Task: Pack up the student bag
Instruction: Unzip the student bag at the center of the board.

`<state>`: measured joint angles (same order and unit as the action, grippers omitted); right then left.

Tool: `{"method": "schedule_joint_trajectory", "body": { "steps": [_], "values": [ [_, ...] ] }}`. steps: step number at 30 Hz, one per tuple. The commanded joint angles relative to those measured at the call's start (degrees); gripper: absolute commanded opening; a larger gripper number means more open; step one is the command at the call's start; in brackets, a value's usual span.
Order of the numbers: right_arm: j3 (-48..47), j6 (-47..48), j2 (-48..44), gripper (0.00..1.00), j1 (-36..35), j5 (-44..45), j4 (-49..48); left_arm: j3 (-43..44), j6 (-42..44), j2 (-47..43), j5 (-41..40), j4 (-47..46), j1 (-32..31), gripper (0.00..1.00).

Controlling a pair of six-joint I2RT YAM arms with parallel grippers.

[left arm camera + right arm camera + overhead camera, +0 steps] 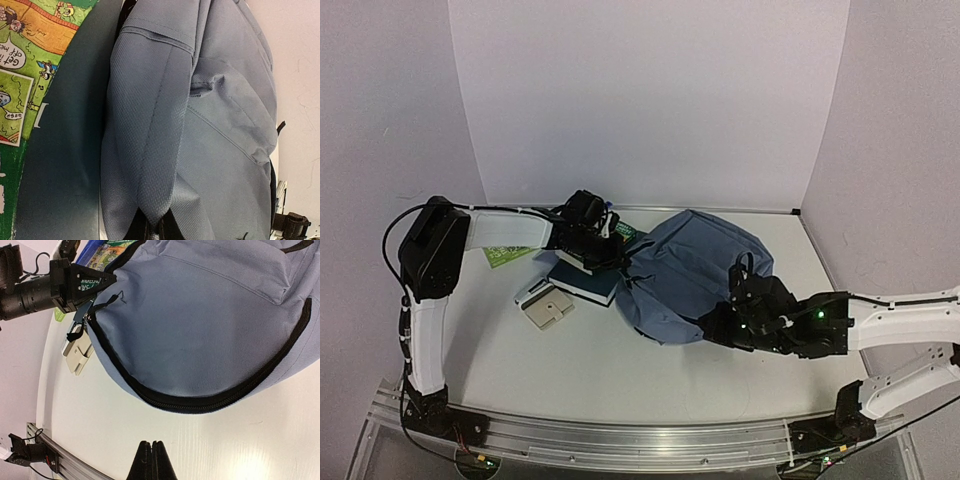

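The grey-blue student bag (pixel 692 268) lies on the white table with its black zipper (pixel 200 402) curving along the near edge. My left gripper (pixel 605 250) is at the bag's left edge. In the left wrist view it (pixel 154 232) is shut on a pinched fold of the bag's fabric (pixel 150 165). My right gripper (pixel 708 325) sits low by the bag's near right side. In the right wrist view its fingers (pixel 152 444) are pressed together over bare table, a short way from the zipper and holding nothing.
A dark teal book (pixel 586 284) lies against the bag's left side, with a green comic booklet (pixel 25 55) beside it. A beige flat box (pixel 548 308) sits left of the book. White walls enclose the back and both sides of the table.
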<state>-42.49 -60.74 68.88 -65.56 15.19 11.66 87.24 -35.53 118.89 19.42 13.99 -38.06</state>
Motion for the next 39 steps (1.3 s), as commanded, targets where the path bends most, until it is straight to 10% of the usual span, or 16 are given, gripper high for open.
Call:
{"method": "schedule_joint_trajectory", "body": {
  "steps": [1, 6, 15, 39],
  "values": [
    [-5.85, 5.53, 1.61, 0.01, -0.27, 1.12, 1.00, -0.78, 2.17, -2.60, 2.45, -2.51, 0.18, 0.00],
    [-14.68, 8.40, 9.66, 0.38, 0.06, 0.88, 0.86, -7.04, -0.22, -7.91, 5.49, -7.09, 0.10, 0.00],
    [-24.81, 15.62, 22.71, 0.55, 4.38, -11.00, -3.77, -11.54, -2.41, -11.42, 5.59, -8.65, -0.26, 0.00],
    [-30.66, 18.15, 33.13, 0.07, 4.35, -7.74, -3.29, -11.74, -2.76, -12.11, 4.56, -6.73, -0.72, 0.00]
  ]
}}
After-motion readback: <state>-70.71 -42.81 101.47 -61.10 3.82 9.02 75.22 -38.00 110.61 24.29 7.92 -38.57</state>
